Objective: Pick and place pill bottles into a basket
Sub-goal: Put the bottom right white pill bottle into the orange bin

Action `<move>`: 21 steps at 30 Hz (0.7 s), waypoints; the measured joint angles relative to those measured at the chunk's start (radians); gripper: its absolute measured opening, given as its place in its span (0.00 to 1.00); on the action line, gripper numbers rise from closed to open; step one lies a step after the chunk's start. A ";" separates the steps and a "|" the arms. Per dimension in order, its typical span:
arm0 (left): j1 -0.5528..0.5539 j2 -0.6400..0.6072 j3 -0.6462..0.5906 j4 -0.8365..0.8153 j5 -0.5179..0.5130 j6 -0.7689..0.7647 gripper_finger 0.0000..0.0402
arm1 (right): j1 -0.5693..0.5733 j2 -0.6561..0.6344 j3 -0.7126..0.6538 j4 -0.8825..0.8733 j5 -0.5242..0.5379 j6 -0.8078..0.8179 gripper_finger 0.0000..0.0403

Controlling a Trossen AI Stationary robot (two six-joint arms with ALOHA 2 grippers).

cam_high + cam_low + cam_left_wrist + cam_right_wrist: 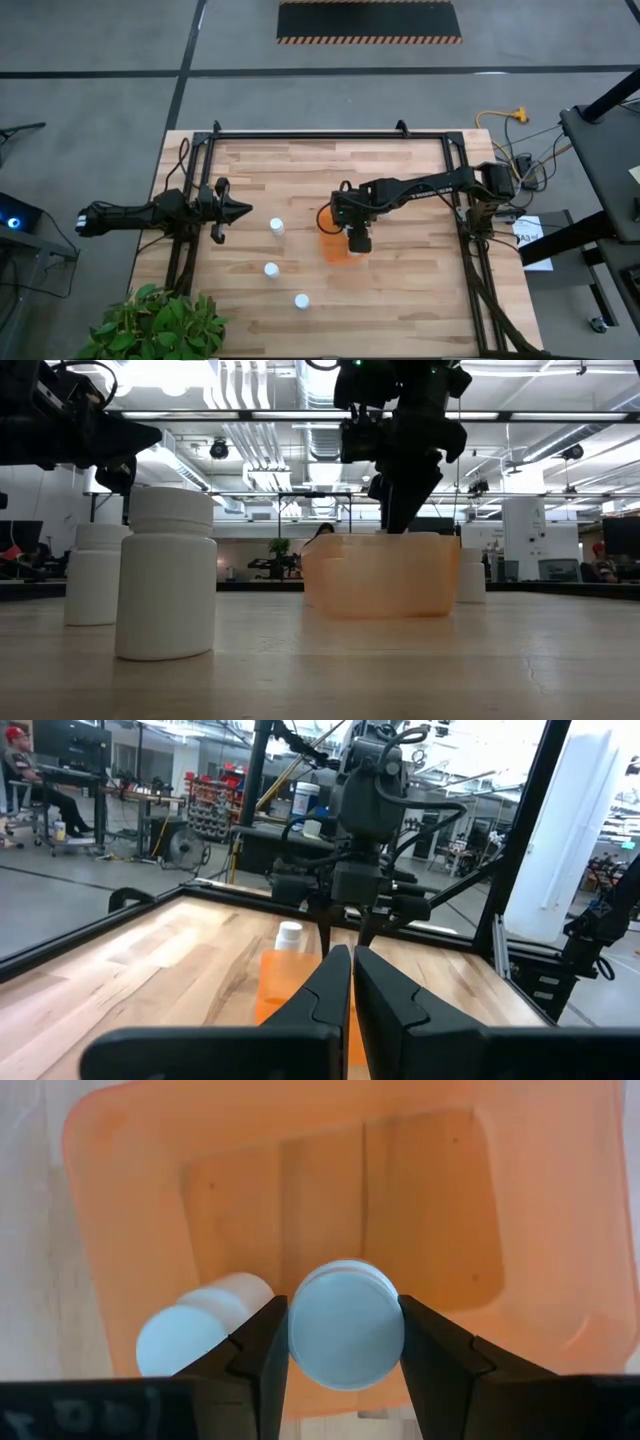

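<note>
The orange basket (333, 247) stands mid-table, also seen in the low view (380, 575) and the right wrist view (130, 1210). My right gripper (357, 240) hangs over it, shut on a white pill bottle (345, 1335). Another bottle (195, 1335) stands upright on the basket's floor. Three bottles (277, 227) (270, 269) (301, 300) stand upright on the table to the basket's left. My left gripper (240, 210) waits shut and level at the table's left (350, 990), touching nothing. My right gripper pinches the bottle between its two fingers, one on each side of the round top end (297, 1330). The fingers (255, 1350) come from above, pointing steeply down. The bottle sits cap up, clear of the basket's floor, above the basket's inside.
A dark metal frame (330, 133) runs along the table's far edge and sides. A potted plant (160, 322) sits at the near left corner. One more bottle (470, 575) stands beyond the basket in the low view. Bare wood (420, 290) lies right of the basket.
</note>
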 joint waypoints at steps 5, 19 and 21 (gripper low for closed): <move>0.000 0.000 0.000 0.000 0.000 0.000 0.00 | 0.000 0.000 -0.010 0.011 -0.001 0.000 0.35; 0.000 0.000 0.000 0.000 0.000 0.000 0.00 | 0.000 0.000 -0.016 0.011 -0.004 0.007 0.54; 0.000 0.000 0.000 0.000 0.000 0.000 0.00 | 0.000 0.000 -0.016 0.010 -0.004 0.008 0.54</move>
